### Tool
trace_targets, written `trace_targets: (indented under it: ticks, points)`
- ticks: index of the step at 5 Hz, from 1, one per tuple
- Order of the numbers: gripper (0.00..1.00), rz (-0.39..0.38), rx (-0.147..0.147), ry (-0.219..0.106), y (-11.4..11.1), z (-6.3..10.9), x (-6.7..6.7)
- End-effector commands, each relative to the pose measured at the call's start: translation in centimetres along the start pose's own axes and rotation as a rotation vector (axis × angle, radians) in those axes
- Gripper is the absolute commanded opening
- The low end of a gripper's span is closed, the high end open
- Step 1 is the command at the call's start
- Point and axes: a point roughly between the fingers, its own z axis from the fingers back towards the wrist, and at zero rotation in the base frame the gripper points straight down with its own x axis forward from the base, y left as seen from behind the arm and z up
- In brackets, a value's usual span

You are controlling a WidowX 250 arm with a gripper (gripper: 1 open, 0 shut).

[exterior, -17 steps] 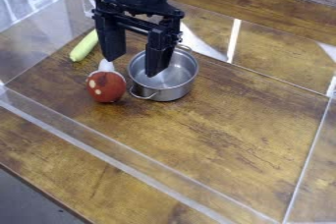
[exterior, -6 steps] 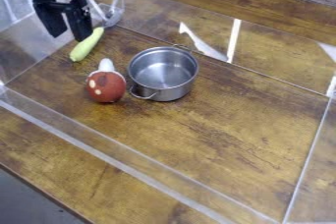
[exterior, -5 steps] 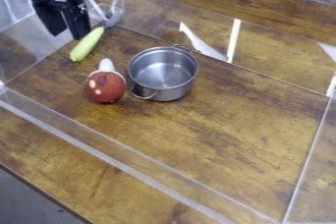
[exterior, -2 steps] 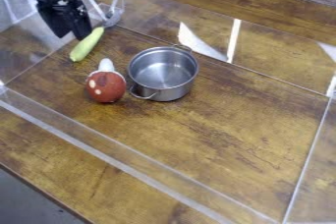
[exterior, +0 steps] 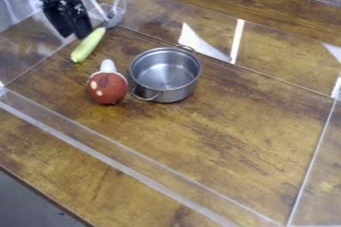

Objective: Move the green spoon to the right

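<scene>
The black, bulky robot gripper (exterior: 74,27) hung at the far left corner of the wooden table (exterior: 220,121), its jaws spread wide with nothing between them. From its fingers, the slim, pale yellow-green plastic spoon (exterior: 88,45) lay just beside, a little toward the near side and to the right in the view. Its long axis ran obliquely, one end up toward the far right and the other down toward the near left. A grasp would probably call for the fingers to close across that narrow width (whether they hung above it or level with it could not be told from this angle).

The spoon itself looked smooth and pale, slightly tapered, and lay flat on the wood. Beyond it, on the near side, sat the round red toy with a white top (exterior: 107,87), apart from the spoon, and right of that the shiny steel pot (exterior: 166,74), which the move to the right would likely have to get around.
</scene>
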Motion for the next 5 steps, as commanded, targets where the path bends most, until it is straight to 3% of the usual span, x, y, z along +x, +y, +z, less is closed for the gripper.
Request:
trace_targets:
  ticks: [1, 3, 5]
  points:
    - [1.0, -0.019, 0.031, -0.062, 0.5, 2.3, 1.8]
    - [1.0, -0.006, -0.021, -0.072, 1.1, 1.2, 3.3]
    - [1.0, 0.01, -0.021, -0.051, 1.8, -1.5, 2.0]
